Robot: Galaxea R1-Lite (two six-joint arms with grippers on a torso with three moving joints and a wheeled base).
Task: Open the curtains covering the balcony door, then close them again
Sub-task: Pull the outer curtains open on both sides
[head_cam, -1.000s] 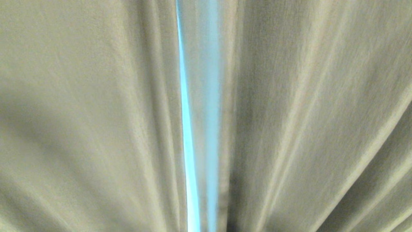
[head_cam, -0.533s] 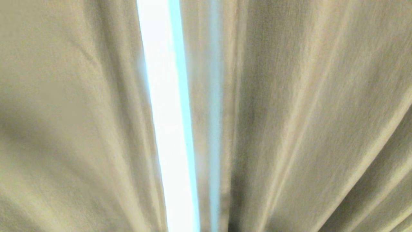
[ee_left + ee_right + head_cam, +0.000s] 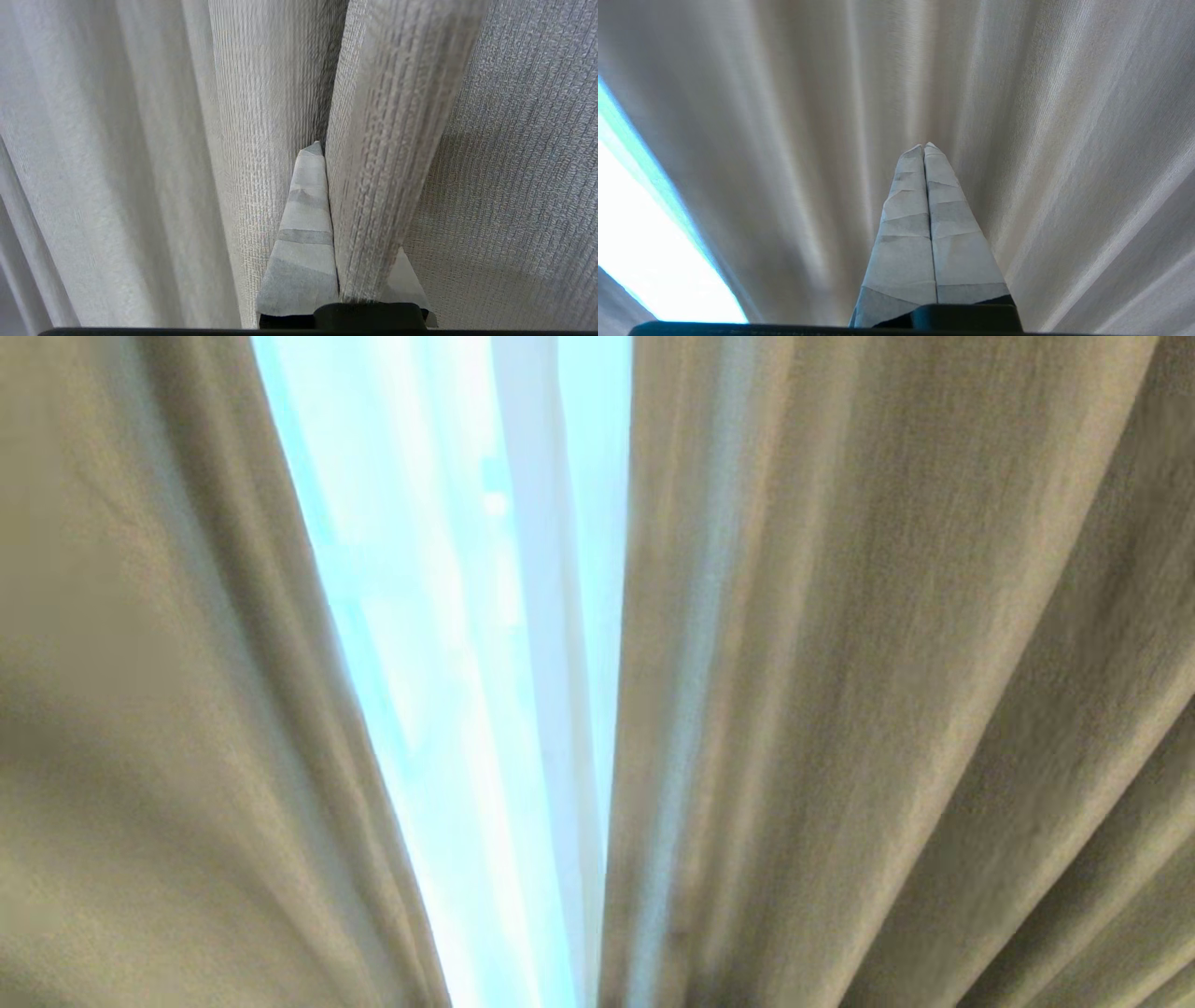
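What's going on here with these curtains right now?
The robot is parting the thick beige woven curtains. Its left tool is shut on a pleat of that fabric. A bright gap shows between the two panels in the head view, with a sheer white voile layer hanging in it. The right tool is shut with its tips on the right panel's fabric, drawing it to the right.

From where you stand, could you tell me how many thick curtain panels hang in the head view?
2: the left panel fills the left side, the right panel the right, with a bright gap and a sheer layer between them. More may hang outside the view.
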